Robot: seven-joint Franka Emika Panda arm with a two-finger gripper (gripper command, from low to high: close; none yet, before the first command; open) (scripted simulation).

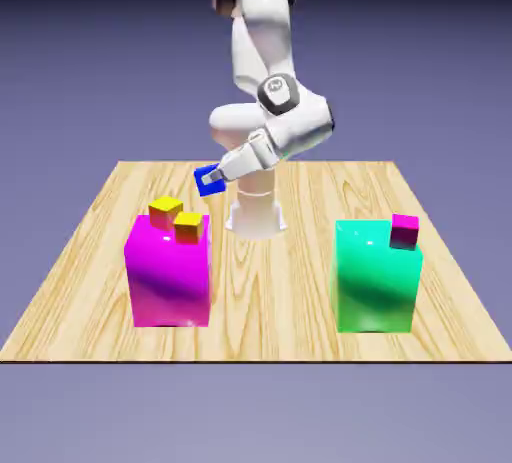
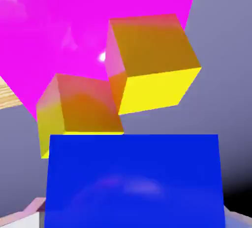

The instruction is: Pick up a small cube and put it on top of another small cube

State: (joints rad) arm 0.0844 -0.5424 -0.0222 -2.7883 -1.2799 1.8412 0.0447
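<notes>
My gripper [image 1: 211,184] is shut on the small blue cube [image 1: 208,180] and holds it in the air above the table, behind and just right of the big magenta block [image 1: 168,276]. On that block's top sit two small yellow cubes, side by side. In the hand view the blue cube [image 2: 133,180] fills the bottom and hides the fingertips. Beyond it lie a nearer yellow cube [image 2: 78,111] and a farther yellow cube [image 2: 152,59] on the magenta block [image 2: 59,25].
A big green block [image 1: 375,276] stands at the exterior view's right with a small magenta cube [image 1: 404,231] on its top corner. The wooden table [image 1: 280,291] ends just in front of both blocks. The robot's base stands between and behind them.
</notes>
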